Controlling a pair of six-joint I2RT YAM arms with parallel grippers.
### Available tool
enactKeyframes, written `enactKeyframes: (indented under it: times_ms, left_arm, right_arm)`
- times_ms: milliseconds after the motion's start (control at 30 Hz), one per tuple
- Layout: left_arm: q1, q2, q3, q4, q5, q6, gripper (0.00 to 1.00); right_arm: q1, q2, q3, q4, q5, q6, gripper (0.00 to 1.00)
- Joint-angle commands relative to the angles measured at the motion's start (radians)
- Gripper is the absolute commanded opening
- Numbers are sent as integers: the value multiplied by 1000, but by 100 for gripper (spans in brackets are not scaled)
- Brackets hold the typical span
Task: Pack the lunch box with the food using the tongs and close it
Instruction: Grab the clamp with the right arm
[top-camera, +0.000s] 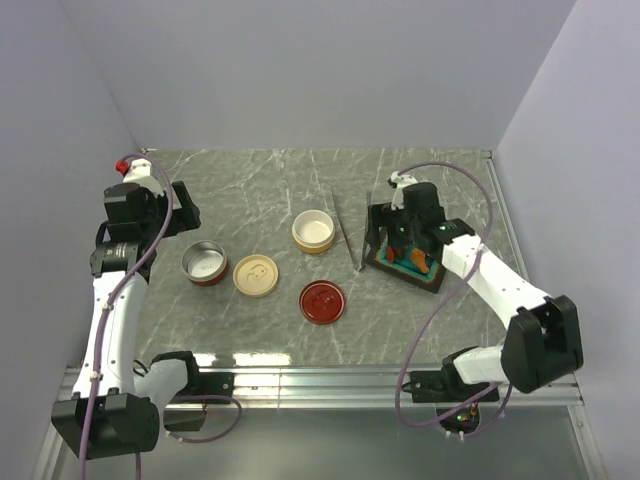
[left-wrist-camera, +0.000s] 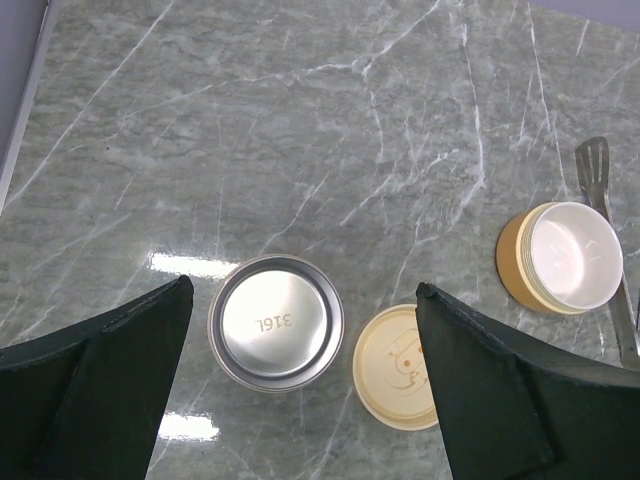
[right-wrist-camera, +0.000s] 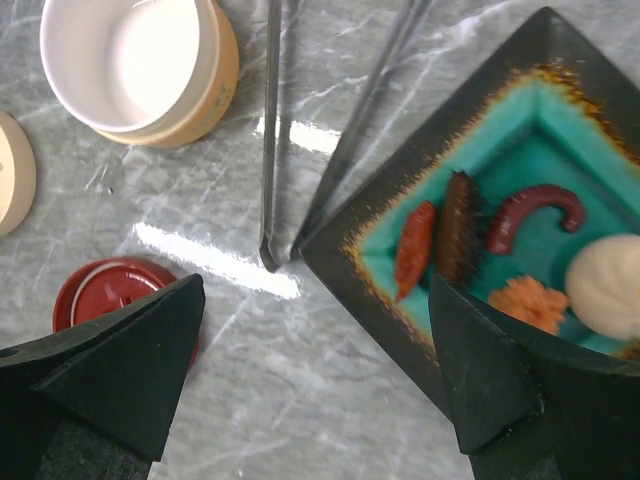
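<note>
Right gripper (right-wrist-camera: 315, 295) spread wide, empty. Tongs (right-wrist-camera: 270, 130) flat on table (right-wrist-camera: 300, 400), at 12 o'clock from the finger gap, handle end just beside corner of plate (right-wrist-camera: 335, 255); untouched. Food (right-wrist-camera: 455, 230) on plate at 2 o'clock from the gap, close to the finger (right-wrist-camera: 500, 380) on that side, not touching. Red lid (right-wrist-camera: 95, 295) partly behind the other finger. Left gripper (left-wrist-camera: 305, 290) also spread wide, empty, over steel bowl (left-wrist-camera: 276, 322). Cream lid (left-wrist-camera: 395, 365) just beside bowl at 4 o'clock, cream cup (left-wrist-camera: 560, 257) at 2 o'clock.
</note>
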Motion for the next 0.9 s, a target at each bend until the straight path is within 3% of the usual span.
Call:
enactKeyframes:
  times_ms: [0, 300, 867]
  left_arm:
    - [-1, -5, 48, -1, -11, -22, 99]
    - [0, 9, 39, -12, 11, -18, 99]
    - [-1, 24, 45, -35, 0, -15, 99]
  right_arm:
    - [54, 58, 65, 104, 24, 54, 100]
    - [121, 246, 158, 104, 115, 68, 98]
    - [129, 437, 244, 89, 98, 105, 93]
